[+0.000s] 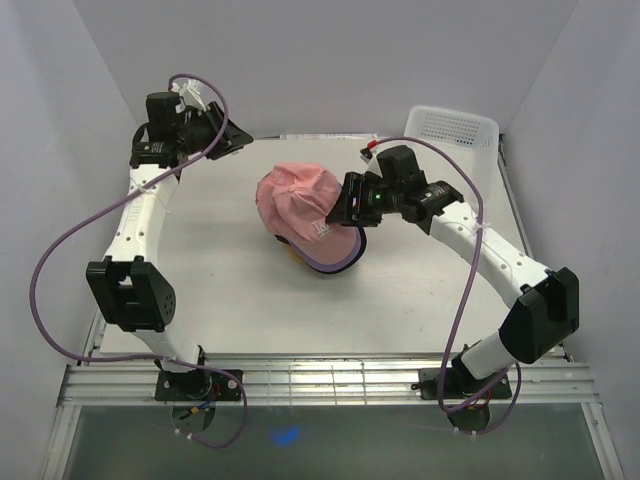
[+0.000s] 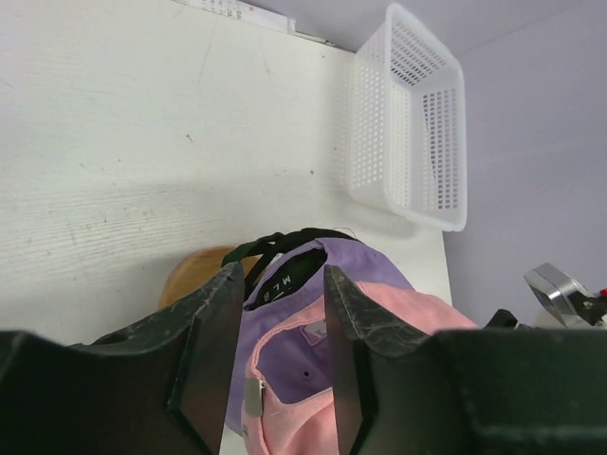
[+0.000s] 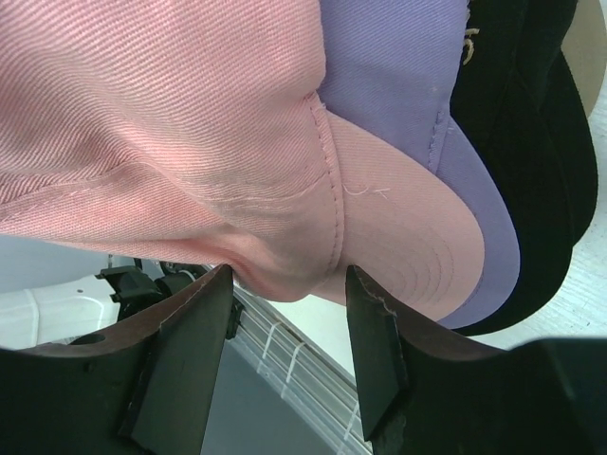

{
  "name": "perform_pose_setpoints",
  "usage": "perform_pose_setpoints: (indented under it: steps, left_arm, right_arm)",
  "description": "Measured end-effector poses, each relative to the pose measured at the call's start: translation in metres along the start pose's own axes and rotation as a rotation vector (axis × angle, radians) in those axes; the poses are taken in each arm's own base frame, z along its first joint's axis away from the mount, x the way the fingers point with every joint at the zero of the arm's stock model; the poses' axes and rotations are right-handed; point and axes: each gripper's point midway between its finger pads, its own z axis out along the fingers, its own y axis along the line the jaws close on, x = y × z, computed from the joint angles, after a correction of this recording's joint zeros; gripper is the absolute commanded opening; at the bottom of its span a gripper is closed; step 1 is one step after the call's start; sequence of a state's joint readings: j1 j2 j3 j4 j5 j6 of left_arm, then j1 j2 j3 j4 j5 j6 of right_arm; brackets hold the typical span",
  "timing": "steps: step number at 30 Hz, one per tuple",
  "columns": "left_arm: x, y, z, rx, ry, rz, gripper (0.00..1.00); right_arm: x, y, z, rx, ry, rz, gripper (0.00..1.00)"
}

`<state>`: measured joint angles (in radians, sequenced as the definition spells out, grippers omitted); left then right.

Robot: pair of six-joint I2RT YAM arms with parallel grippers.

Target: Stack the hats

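Pink cap (image 1: 295,200): judged light, soft cloth crown, stiffer brim. Best taken at brim seam. My right gripper (image 3: 287,289) part open beside seam, unclamped. My left gripper (image 2: 282,284) part open, empty.

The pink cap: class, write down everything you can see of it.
The pink cap is twill-like cloth with a stitched curved brim, pale front embroidery and a metal back buckle. It sits crown up atop the stack, directly on the lavender cap, whose brim shows beneath. The right gripper has its fingers apart around the crown's edge; contact is unclear.
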<state>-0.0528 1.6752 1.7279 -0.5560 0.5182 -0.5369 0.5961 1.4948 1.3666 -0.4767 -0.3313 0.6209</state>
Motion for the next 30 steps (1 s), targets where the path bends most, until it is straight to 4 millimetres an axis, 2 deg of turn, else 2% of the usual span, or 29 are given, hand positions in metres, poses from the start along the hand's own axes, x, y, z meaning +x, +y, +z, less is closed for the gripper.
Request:
perform_pose_setpoints:
  steps: [2,4,11,15,19,25,30]
  left_arm:
    - [-0.004,0.001,-0.004,0.023,-0.002,-0.005,0.49]
    - [0.001,-0.002,-0.005,0.068,0.023,-0.011,0.48]
    - [0.051,-0.012,0.0,0.229,0.189,-0.091,0.67]
    - [0.068,-0.016,-0.003,0.291,0.238,-0.136,0.68]
    - [0.067,-0.028,-0.01,0.357,0.236,-0.144,0.68]
    - [0.057,-0.045,-0.017,0.435,0.201,-0.13,0.69]
    - [0.051,-0.05,-0.018,0.451,0.189,-0.124,0.69]
  right_arm:
    - [-0.001,0.0,0.0,0.004,0.004,0.002,0.56]
    - [-0.001,0.0,0.001,0.009,0.012,0.006,0.56]
    - [-0.004,0.0,0.005,0.016,0.022,0.009,0.56]
    - [-0.004,0.0,0.005,0.016,0.023,0.008,0.56]
    - [-0.004,0.0,0.005,0.016,0.023,0.008,0.56]
    - [-0.004,0.0,0.005,0.016,0.023,0.008,0.56]
    - [-0.004,0.0,0.005,0.016,0.023,0.008,0.56]
